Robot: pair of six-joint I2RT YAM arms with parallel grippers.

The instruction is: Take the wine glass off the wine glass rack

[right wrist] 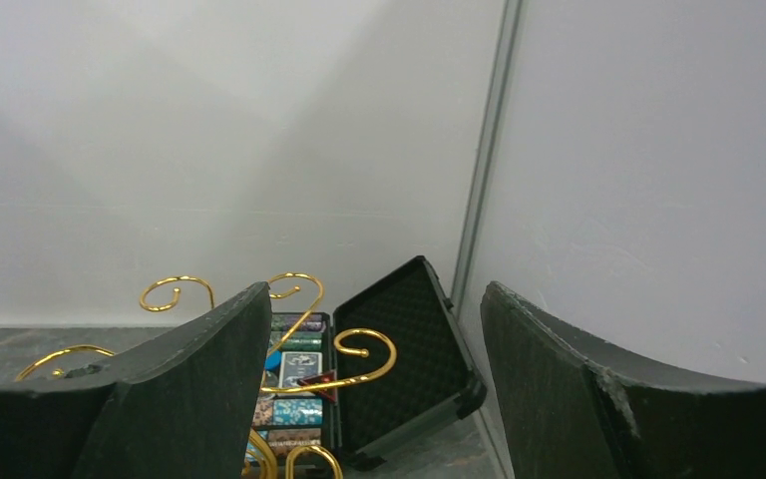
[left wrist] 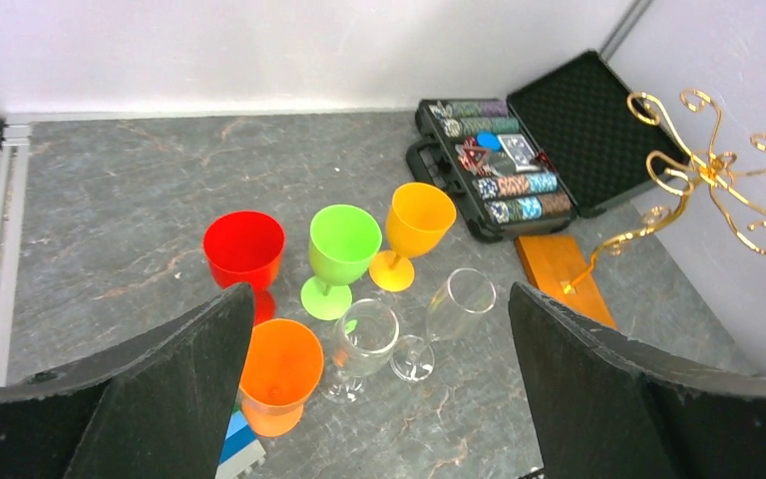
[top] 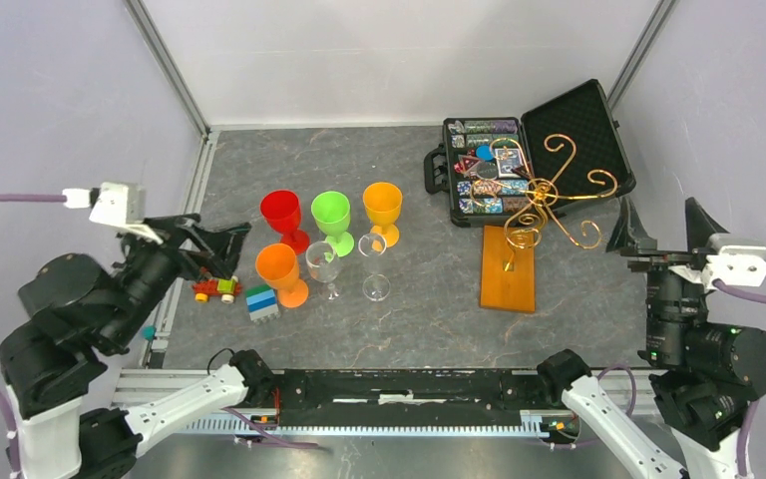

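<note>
Top external view: wine glass rack [top: 508, 269] centre-right, no glass on its arms. Clear wine glasses [top: 374, 267] stand mid-frame beside coloured goblets [top: 331, 215]. My left gripper [top: 242, 249] and right gripper [top: 661, 215] are spread wide, empty. Task looks not yet done.

The wine glass rack [top: 508, 271], gold wire with spiral-curled arms on a flat orange-brown wooden base, stands upright. At its nine o'clock, well apart, a clear wine glass [top: 374, 261] stands upright, a second clear glass [top: 325, 267] just beside it.

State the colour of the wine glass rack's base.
The base is orange-brown wood, clearest in the top external view.
</note>
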